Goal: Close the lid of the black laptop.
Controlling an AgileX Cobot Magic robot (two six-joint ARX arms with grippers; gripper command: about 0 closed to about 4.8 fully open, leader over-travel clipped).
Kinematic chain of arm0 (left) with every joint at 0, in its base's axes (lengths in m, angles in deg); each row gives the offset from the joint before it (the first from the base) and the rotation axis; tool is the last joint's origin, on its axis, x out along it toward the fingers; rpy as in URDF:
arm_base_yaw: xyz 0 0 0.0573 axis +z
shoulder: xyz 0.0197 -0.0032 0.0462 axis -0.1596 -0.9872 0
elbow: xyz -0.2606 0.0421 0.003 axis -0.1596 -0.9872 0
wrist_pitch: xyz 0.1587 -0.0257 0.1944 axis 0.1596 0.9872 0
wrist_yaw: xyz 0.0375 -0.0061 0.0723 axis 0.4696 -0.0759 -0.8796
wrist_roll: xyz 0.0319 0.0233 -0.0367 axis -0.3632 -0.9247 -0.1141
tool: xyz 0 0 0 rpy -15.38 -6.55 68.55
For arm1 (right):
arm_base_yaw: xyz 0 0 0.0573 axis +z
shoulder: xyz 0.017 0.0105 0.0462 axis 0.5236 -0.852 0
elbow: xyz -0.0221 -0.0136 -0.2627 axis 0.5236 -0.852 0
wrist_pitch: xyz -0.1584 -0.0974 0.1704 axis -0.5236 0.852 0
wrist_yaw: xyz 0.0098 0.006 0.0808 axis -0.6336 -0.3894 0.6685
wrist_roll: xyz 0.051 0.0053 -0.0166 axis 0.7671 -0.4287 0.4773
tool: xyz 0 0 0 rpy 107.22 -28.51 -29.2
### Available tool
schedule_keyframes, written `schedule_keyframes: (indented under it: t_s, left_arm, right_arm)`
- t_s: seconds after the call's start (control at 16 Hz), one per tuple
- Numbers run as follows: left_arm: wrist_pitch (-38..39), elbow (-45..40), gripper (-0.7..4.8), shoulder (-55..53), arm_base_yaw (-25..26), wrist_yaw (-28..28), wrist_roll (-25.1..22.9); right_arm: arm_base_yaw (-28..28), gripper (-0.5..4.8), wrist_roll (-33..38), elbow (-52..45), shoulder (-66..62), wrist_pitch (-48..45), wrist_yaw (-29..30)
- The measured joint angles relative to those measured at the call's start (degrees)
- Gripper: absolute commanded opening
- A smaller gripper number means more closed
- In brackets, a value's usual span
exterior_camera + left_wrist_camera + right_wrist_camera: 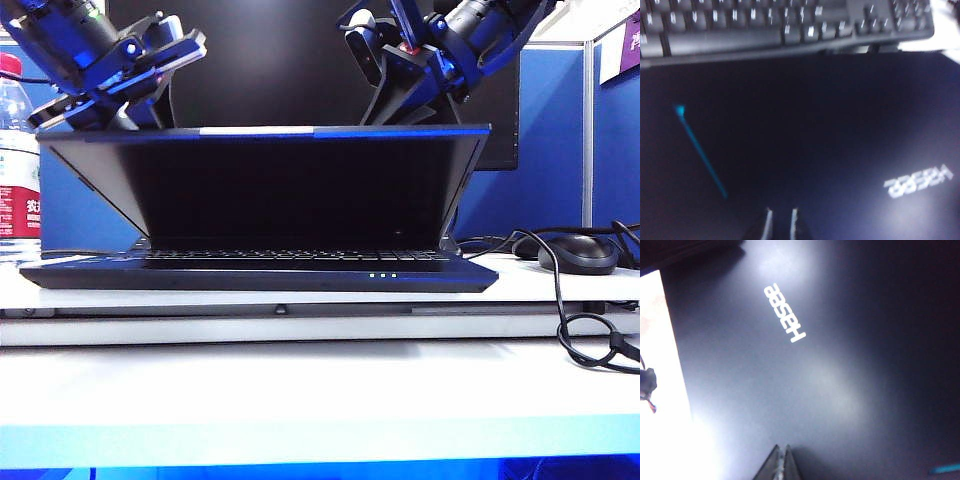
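With the lid (290, 190) half down over the black laptop (260, 272) on the desk, I've got left gripper (780, 222) slightly parted and right gripper (782, 462) pinched, both empty, atop its back to push.

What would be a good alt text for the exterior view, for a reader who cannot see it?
A black laptop sits on a white table with its lid tilted far forward over the keyboard, partly closed. The left gripper and right gripper are behind the lid's top edge, in front of a dark monitor. A water bottle stands left, a mouse right.
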Motion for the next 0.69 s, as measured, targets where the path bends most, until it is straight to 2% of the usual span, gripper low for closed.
schedule_keyframes:
  t_s: [0.44,0.69]
  left_arm:
    - [7.23,-0.28,0.66,0.04,-0.02,0.02,-0.50]
    - [8.11,-2.84,0.66,0.00,-0.02,0.00,-0.52]
  right_arm:
    - [0.00,-0.01,0.00,-0.09,-0.02,0.42,-4.52]
    - [0.00,-0.01,0.00,-5.66,-0.07,0.13,-5.95]
